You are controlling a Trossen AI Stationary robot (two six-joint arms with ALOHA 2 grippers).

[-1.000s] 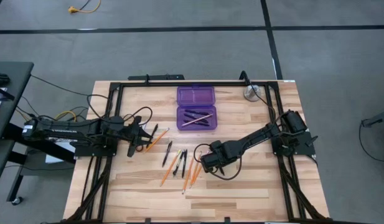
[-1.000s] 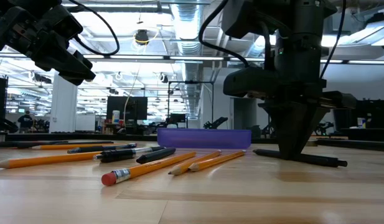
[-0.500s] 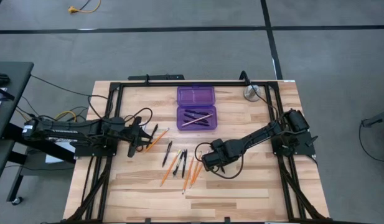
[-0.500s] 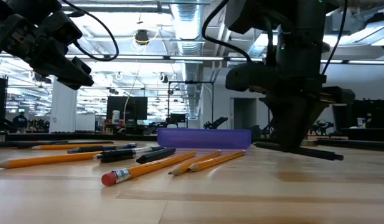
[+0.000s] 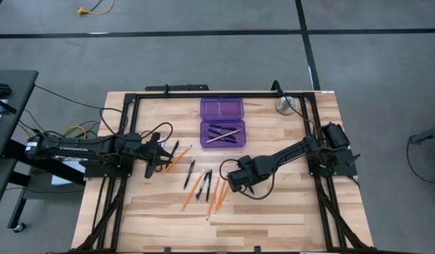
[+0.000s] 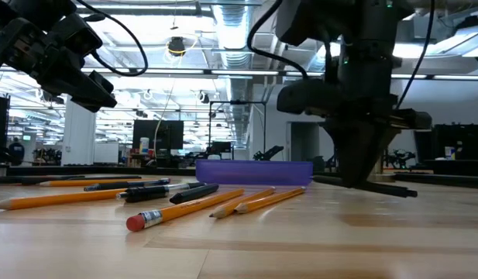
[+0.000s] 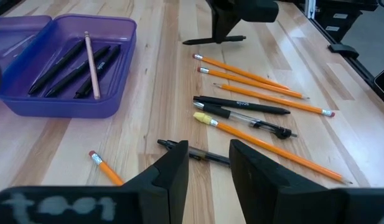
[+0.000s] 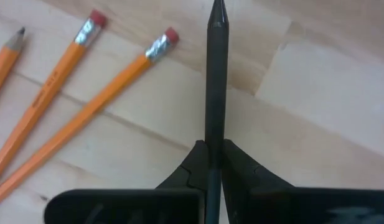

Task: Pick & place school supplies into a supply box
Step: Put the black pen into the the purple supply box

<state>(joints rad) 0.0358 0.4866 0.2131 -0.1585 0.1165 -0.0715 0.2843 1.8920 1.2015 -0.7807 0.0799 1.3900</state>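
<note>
The supply box (image 5: 222, 123), purple and translucent, lies open at the table's far middle. Its near half holds black pens and a pale pencil (image 7: 92, 59). Orange pencils (image 5: 217, 197) and black pens (image 5: 207, 185) lie loose on the wood at the table's middle. My right gripper (image 6: 361, 183) points down just right of them, shut on a black pen (image 6: 393, 190). My left gripper (image 7: 207, 168) hovers open at the table's left, above another black pen (image 7: 198, 154) and an orange pencil (image 7: 104, 168). My right gripper pinches the black pen's shaft (image 8: 215, 134) between its two fingers, about midway along it. The fingers come from above, pointing down, and lie across the pen. The pen hangs nearly level, a little above the table, its pointed end (image 8: 216, 12) sticking out ahead.
A round silver metal object (image 5: 285, 106) sits at the far right corner. A black frame (image 5: 132, 106) runs along the table's edges. Bare wood (image 5: 273, 212) lies toward the near right.
My right gripper has risen a little with the black pen. The pen lay on the table a second ago and now hangs just clear of it, still nearly level.
</note>
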